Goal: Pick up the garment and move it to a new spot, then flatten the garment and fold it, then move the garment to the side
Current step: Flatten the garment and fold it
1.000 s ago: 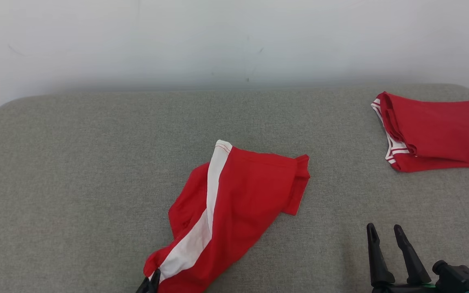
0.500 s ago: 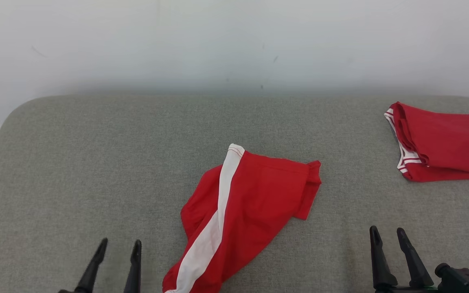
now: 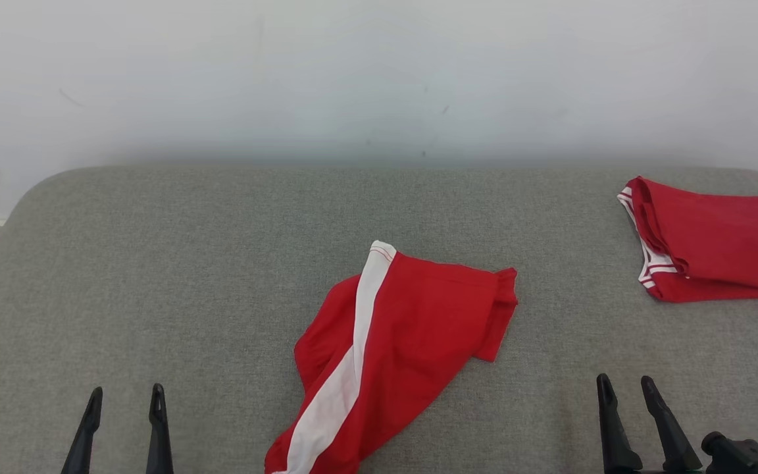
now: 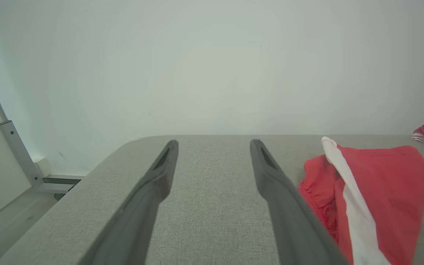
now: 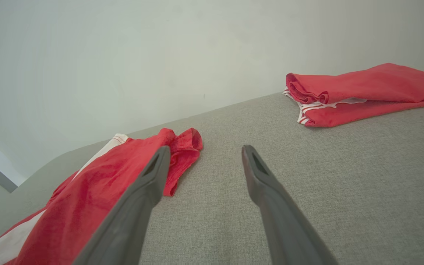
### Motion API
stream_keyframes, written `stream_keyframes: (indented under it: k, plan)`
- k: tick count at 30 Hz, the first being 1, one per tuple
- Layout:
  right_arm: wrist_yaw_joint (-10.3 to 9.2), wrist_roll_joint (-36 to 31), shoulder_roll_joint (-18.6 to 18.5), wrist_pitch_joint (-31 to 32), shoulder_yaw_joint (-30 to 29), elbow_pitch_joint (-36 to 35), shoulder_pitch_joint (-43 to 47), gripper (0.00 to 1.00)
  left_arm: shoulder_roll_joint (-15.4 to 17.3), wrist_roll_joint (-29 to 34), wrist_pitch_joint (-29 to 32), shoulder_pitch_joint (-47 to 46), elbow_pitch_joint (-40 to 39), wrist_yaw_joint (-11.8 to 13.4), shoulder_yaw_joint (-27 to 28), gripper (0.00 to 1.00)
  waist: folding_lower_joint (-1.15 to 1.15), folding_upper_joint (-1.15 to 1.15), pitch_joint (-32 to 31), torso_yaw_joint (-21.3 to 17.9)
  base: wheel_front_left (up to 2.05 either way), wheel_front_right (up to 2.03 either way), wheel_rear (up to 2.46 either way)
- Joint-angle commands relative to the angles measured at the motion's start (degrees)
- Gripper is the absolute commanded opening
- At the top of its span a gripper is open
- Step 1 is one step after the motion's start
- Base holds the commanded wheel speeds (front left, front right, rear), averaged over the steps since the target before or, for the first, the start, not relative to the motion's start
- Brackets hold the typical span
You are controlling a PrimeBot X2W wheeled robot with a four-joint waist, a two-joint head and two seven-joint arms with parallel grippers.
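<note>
Our left gripper (image 3: 126, 392) has shifted left, clear of the red garment (image 3: 412, 329) — crumpled centrally on the grey cushion (image 3: 188, 263) — and we read it and the right gripper (image 3: 626, 380) as open, empty.

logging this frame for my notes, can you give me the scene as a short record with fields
surface: grey fabric top against a white wall
red garment: white stripe, rumpled and unfolded, middle front of the top
folded red garment: far right, apart from the other
left hand: open, empty, left of the red garment, not touching it
right hand: open, empty, right of the red garment, not touching it
task state: not yet flattened or folded
</note>
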Motion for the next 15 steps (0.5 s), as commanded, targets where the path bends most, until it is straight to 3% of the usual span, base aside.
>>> stream_keyframes:
  k: [1, 9, 15]
  plan:
    - [-0.16, -0.8, -0.49, -0.24, 0.17, 0.17, 0.53, 1.0, -0.4, 0.6, -0.17, 0.76, 0.84, 0.1, 0.39, 1.0, 0.0, 0.0, -0.04, 0.17, 0.0, 0.0, 0.0]
    - [-0.16, -3.53, -2.86, -0.24, 5.89, 3.91, -4.97, 1.0, -0.92, 2.88, -0.18, -0.92, 5.21, 1.51, 0.81, 1.0, 0.0, 0.0, 0.5, 2.04, 0.0, 0.0, 0.0]
    - [-0.16, -3.12, -5.33, 3.68, 13.07, 10.22, -17.5, 1.0, -1.44, 2.7, -0.18, -2.36, 6.12, 1.25, 0.49, 1.0, 0.0, 0.0, 1.49, 4.12, 0.0, 0.0, 0.0]
